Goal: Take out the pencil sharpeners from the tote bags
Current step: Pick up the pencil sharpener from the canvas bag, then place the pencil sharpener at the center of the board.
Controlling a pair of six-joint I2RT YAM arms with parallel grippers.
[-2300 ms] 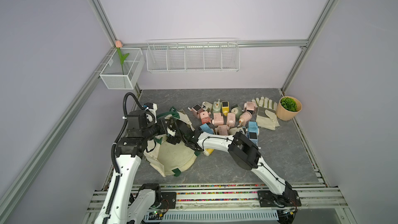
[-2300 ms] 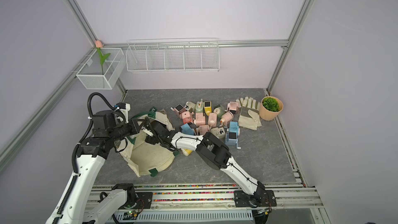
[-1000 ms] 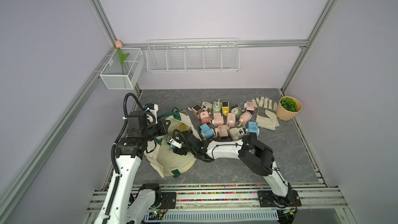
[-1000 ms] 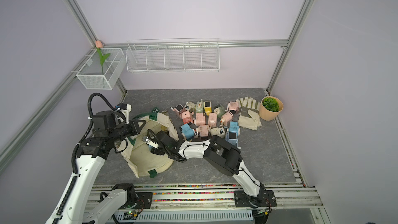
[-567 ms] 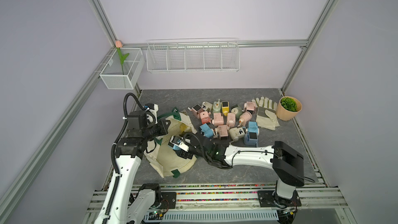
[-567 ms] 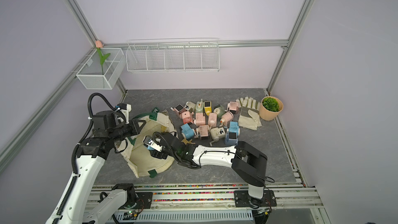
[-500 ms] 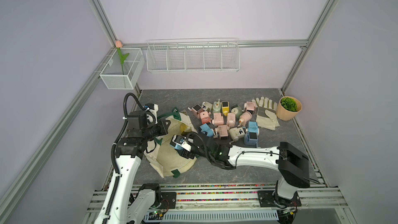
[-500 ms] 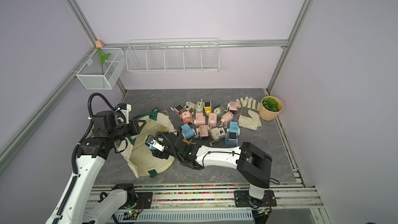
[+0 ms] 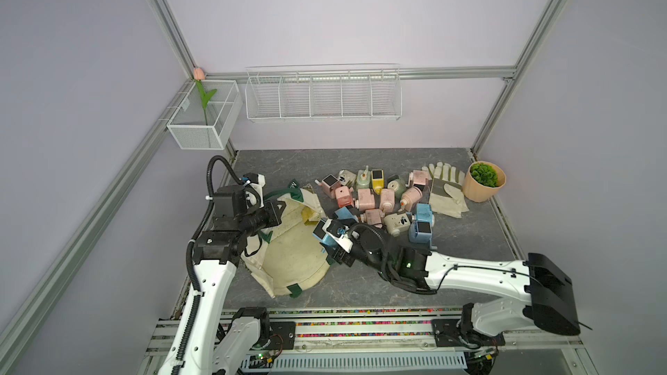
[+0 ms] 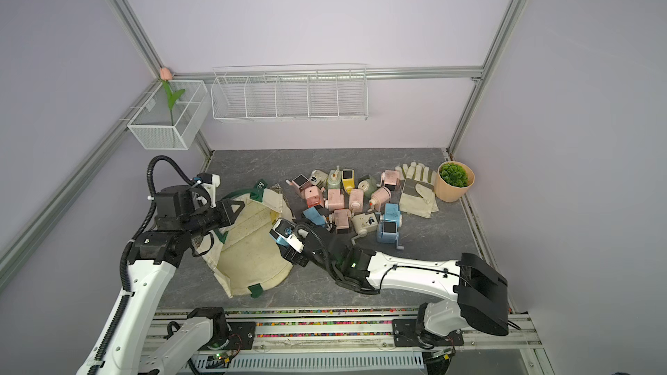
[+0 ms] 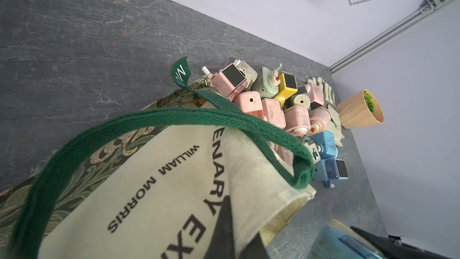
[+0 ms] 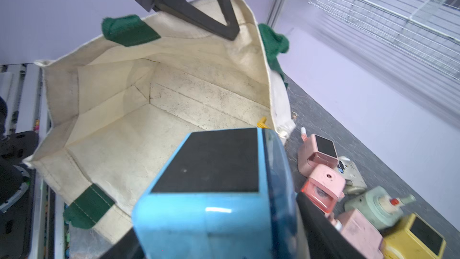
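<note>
A dark grey, marble-veined tabletop [image 9: 281,164] forms the floor of a booth closed in by pale lilac walls [image 9: 325,12] and slanting aluminium frame posts [image 9: 168,19]. A white wire shelf basket [image 9: 323,97] hangs on the back wall, and a white mesh box [image 9: 202,131] in the left corner holds a pink artificial tulip [image 9: 198,73]. A metal rail [image 9: 361,322] runs along the near edge of the table and carries both arm bases. Toward the back right of the surface lies a loose pile of boxy plastic pencil sharpeners [image 9: 366,198] in pink, blue, yellow, pale green and cream, several with dark square windows. Just beside the pile lie pale work gloves [image 9: 445,191], and next to those a tan plant pot [image 9: 476,191] with a green plant stands in the right corner. A cream canvas tote bag [image 9: 288,261] with dark green handles and a floral band sags at the left front of the table, its stained inside showing in both top views. The left gripper [image 9: 283,207] is clamped on the bag's upper rim and holds the mouth open. The right gripper [image 9: 334,247] is closed around a light blue sharpener with a black window [image 9: 325,232], which sits raised at the bag's rim between the bag and the pile. A small yellow piece [image 12: 261,122] shows inside the bag by that rim.
</note>
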